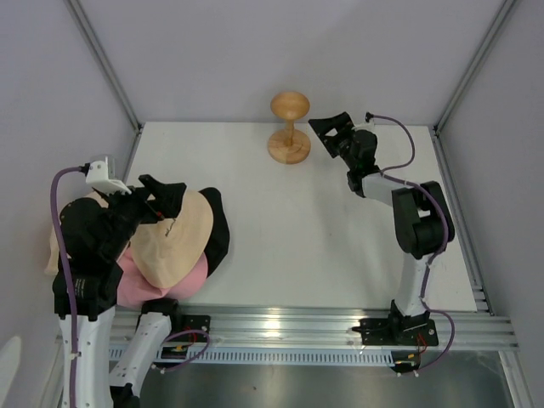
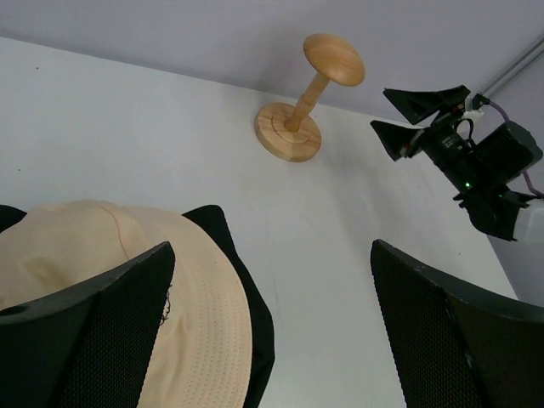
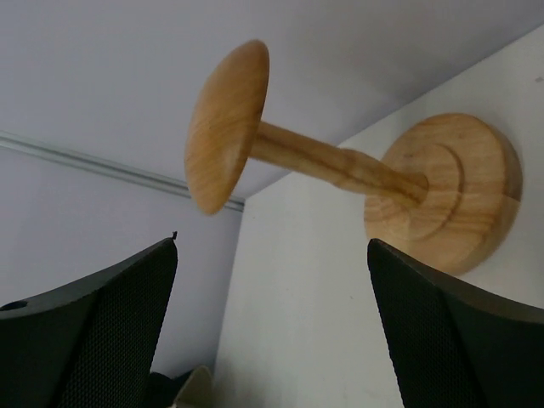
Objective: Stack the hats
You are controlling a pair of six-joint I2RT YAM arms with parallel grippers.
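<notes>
1. The left gripper [image 1: 160,197] is hanging spread wide, holding nothing.
2. The cream hat [image 1: 174,238] is lying under its left finger, covering the pink hat [image 1: 144,287] and the black hat [image 1: 221,238].
3. The stand [image 1: 289,127] is standing just before the right gripper [image 1: 328,136], which is gaping, empty.

The left gripper [image 2: 270,255] fills the lower foreground with its two black fingers [image 2: 93,340] set wide apart and nothing between them. Below the left-hand finger, the cream-beige hat [image 2: 102,246] lies on top of the black hat [image 2: 251,306], both resting on the white table [image 2: 127,127]. At the far edge the wooden stand [image 2: 302,110] sits on its round base, with the right gripper [image 2: 382,109] just beside it, jaws spread.
</notes>
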